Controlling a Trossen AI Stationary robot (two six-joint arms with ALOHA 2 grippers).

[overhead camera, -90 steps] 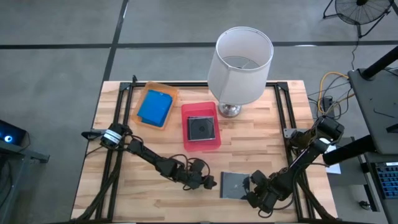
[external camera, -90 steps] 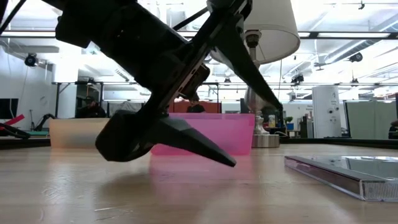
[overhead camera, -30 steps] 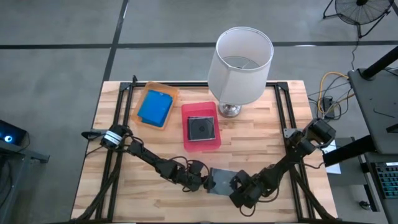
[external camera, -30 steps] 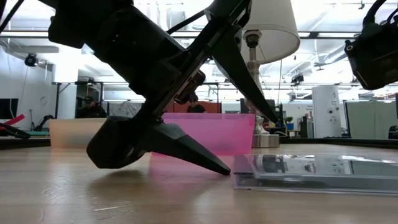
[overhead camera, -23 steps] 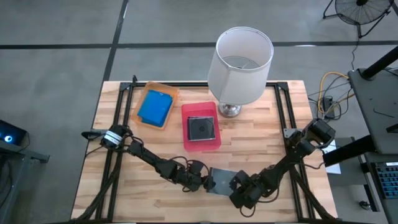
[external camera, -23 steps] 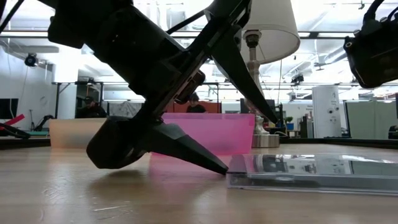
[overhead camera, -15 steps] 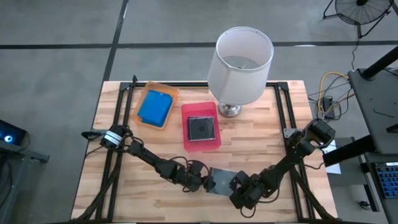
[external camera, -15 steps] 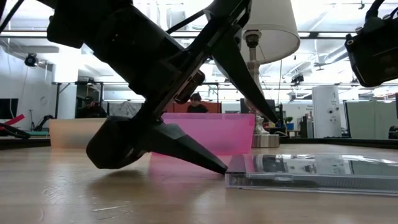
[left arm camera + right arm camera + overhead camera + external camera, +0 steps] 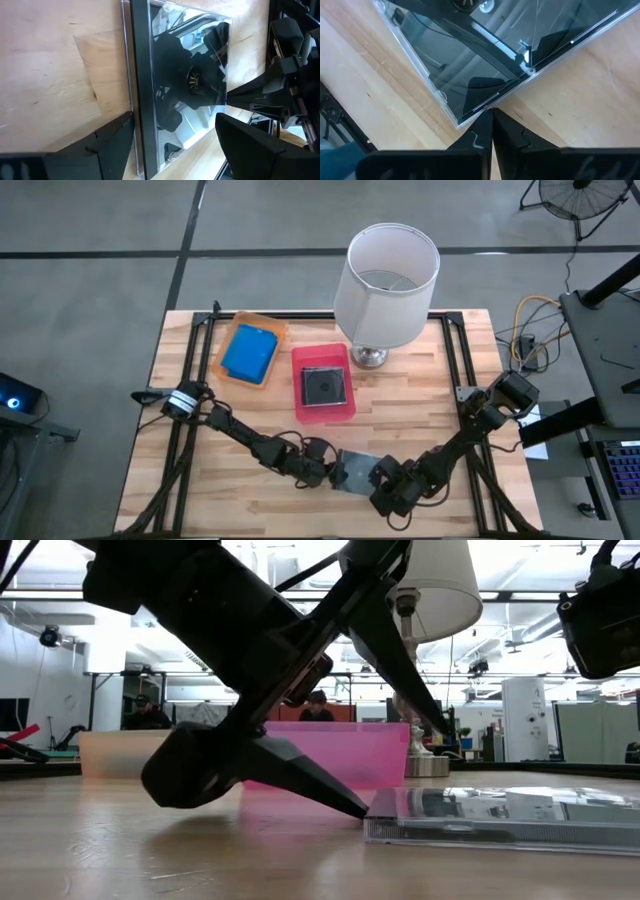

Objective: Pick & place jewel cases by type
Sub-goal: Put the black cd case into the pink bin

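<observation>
One dark grey/clear jewel case lies flat on the table near its near edge, between my two grippers. My left gripper is open at the case's left edge, and its fingers spread on either side of the dark spine. My right gripper is shut at the case's right corner. Another dark case lies in the pink tray. A blue case lies in the orange tray. My left gripper slants down from the table's left, and one fingertip meets the case's left edge. The fingers are open and not shut on it. My right gripper's shut fingertips stand at the case's corner, coming from the table's right along the table top. The case lies flat.
A lamp with a white shade stands at the far edge, to the right of the pink tray. Black rails run along the table's sides. Bare wood lies to the left of and in front of the case.
The jewel case has slid a little toward the table's left until its left edge met the left gripper's fingertip. It has lain still since. The left gripper has kept its place; the right gripper has moved toward the table's left, pushing the case.
</observation>
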